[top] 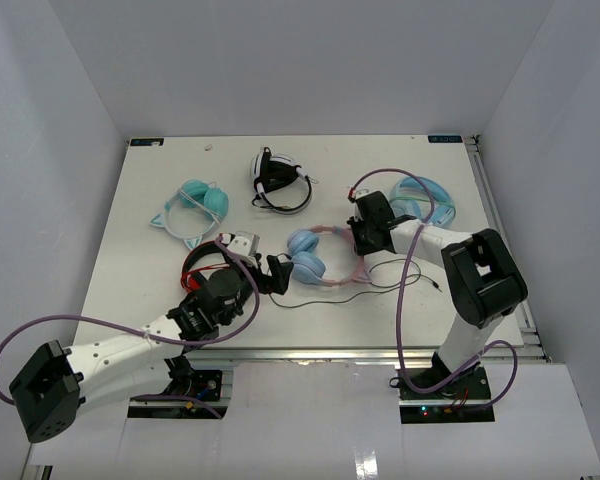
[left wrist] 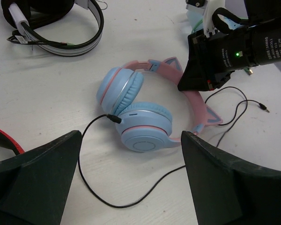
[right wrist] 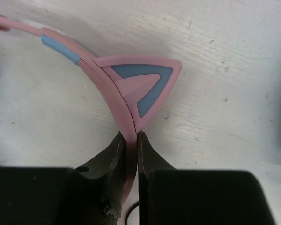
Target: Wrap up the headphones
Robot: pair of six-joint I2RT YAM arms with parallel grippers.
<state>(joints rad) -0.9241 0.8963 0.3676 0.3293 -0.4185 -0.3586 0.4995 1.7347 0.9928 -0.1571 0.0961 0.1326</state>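
The headphones (top: 307, 258) lie flat at the table's middle, with two light blue ear cups (left wrist: 143, 126) and a pink cat-eared headband (right wrist: 140, 84). Their thin black cable (left wrist: 86, 180) runs from the lower cup and loops over the table toward its front right (top: 380, 278). My right gripper (right wrist: 131, 138) is shut on the pink headband just below one cat ear, and it shows in the left wrist view as a black body (left wrist: 210, 65) over the band. The left gripper (left wrist: 131, 137) hangs wide open just short of the ear cups and touches nothing.
A black-and-white pair (top: 278, 180) lies at the back. A teal pair with a white band (top: 195, 210) is at the left. An all-light-blue pair (top: 425, 200) sits behind the right arm. A red-and-black pair (top: 205, 265) lies under my left wrist.
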